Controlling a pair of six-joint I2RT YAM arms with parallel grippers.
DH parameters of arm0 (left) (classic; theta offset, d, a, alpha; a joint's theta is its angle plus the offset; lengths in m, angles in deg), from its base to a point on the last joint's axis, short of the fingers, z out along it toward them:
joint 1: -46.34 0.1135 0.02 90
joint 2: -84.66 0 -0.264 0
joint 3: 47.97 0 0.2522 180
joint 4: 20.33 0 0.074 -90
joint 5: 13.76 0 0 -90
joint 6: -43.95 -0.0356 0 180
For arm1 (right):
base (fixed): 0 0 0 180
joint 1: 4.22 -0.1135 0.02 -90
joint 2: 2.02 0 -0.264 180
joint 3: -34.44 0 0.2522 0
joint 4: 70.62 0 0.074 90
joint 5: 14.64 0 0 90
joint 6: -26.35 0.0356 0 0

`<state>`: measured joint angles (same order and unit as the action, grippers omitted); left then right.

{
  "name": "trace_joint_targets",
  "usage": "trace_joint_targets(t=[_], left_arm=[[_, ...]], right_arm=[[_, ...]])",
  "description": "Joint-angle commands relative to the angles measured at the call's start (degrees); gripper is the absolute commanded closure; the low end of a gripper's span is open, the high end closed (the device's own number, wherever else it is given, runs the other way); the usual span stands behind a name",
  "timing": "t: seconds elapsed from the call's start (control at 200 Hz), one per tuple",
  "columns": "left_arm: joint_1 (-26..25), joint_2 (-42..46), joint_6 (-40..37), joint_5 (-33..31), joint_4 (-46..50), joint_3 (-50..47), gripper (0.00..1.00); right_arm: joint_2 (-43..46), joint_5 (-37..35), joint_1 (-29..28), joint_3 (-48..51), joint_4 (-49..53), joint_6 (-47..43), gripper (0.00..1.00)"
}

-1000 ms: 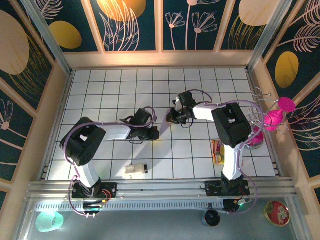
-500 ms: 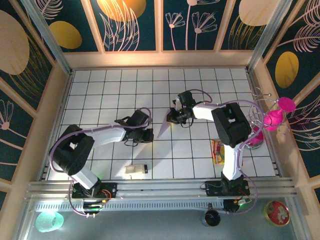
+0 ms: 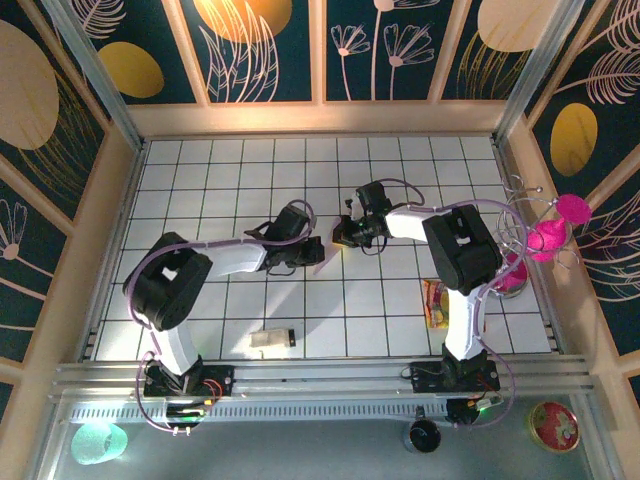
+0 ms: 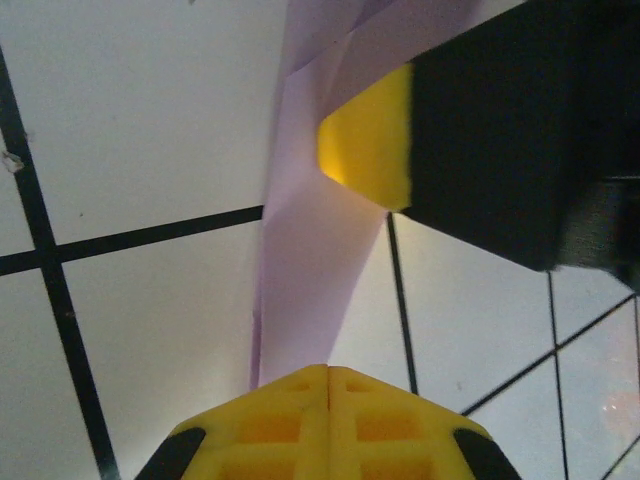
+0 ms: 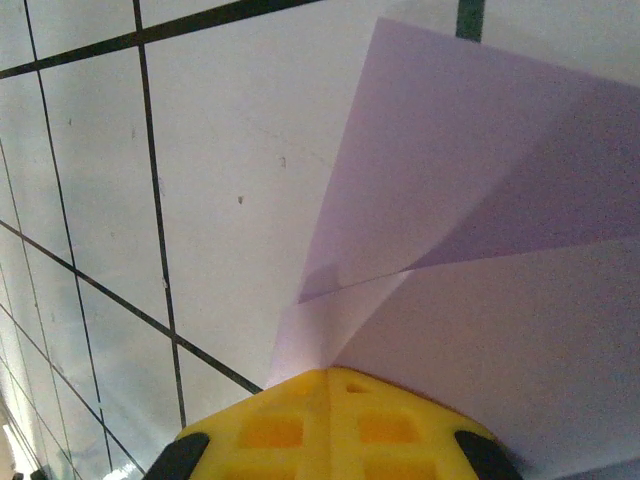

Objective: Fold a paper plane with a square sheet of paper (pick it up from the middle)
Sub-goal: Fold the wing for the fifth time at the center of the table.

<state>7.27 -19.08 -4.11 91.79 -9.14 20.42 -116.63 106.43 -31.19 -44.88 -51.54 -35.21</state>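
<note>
The pale lilac sheet of paper (image 5: 480, 240) is folded, with creases that run into my right gripper (image 5: 330, 372). That gripper is shut on the paper's edge, near the table's middle (image 3: 343, 234). In the left wrist view the paper (image 4: 320, 290) is a narrow strip like a paper plane, stretching from my left gripper (image 4: 328, 368) to the right gripper's yellow fingertip (image 4: 368, 145). My left gripper (image 3: 312, 250) is shut, with its tips against the strip's near end. I cannot tell whether it grips the strip. From above, little of the paper (image 3: 326, 243) shows between the two grippers.
A small white block with a black end (image 3: 271, 339) lies near the front edge. A red-yellow snack packet (image 3: 434, 303) lies beside the right arm. A wire stand with pink pieces (image 3: 552, 232) is at the right wall. Wooden walls ring the white grid table (image 3: 200, 180).
My left gripper pulled back to the left, then swung right and up to the paper, now covering the pointed strip seen half a second ago. The right gripper stayed put.
</note>
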Motion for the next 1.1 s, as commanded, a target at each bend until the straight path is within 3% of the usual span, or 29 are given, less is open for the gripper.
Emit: trace_joint_targets(t=[0.0, 0.375, 0.811, 1.096], left_arm=[[0.05, -2.13, 2.89, -0.20, -4.32, 0.83, 1.00], [0.30, -6.98, 2.76, -1.04, -0.17, 3.82, 1.00], [0.22, -7.70, 1.66, -2.62, 4.85, 3.25, 1.00], [0.24, -7.96, 1.40, -2.22, 5.37, 3.29, 1.00]], right_arm=[[-2.12, -1.75, 0.51, 1.68, 0.18, 0.13, 0.96], [-0.19, 0.29, 0.83, 0.70, -1.59, -0.99, 0.96], [2.08, -3.82, 3.71, -2.64, -0.45, -4.27, 0.96], [-1.02, -4.42, 5.67, -3.98, -0.20, -5.06, 0.96]])
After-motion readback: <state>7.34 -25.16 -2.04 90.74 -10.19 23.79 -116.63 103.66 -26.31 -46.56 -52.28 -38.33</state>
